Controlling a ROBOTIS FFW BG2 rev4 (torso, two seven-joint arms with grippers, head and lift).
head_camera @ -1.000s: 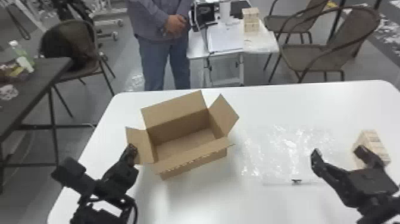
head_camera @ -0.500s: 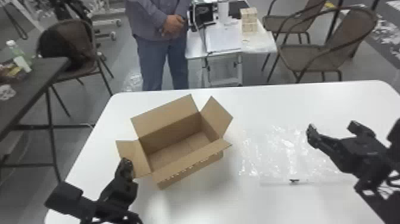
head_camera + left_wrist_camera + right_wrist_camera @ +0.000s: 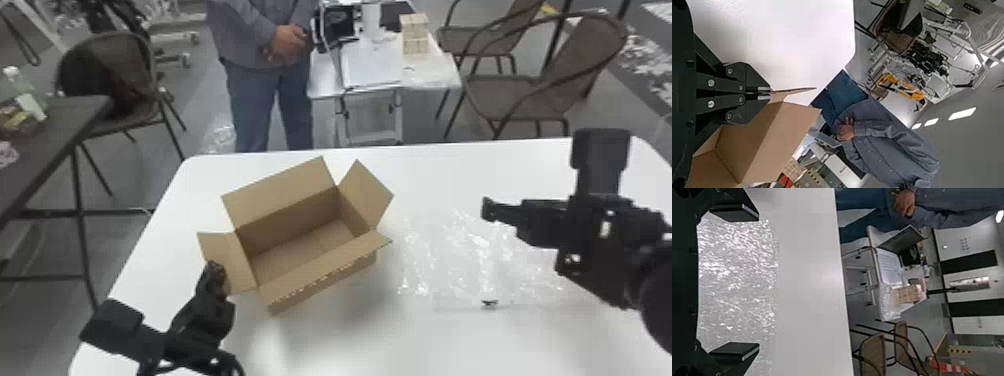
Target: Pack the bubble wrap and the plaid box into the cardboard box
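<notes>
Cardboard box (image 3: 320, 285) sits upright on the white counter (image 3: 450, 345), top flaps spread, tilted at an angle to the counter's edge. My L pincer (image 3: 217, 272) is closed w/ the box's L side flap (image 3: 225, 250) pinched btw its fingertips. My R pincer (image 3: 489, 210) is wide open above the R part of the bubble wrap (image 3: 480, 245), fingers well apart, nothing btw them. Wrap lies flat on the counter, R of the box & apart from it, w/ a small dark bit (image 3: 489, 303) at its near edge. Patterned blocks (image 3: 415, 32) stand stacked on a small table (image 3: 325, 90) in back.
</notes>
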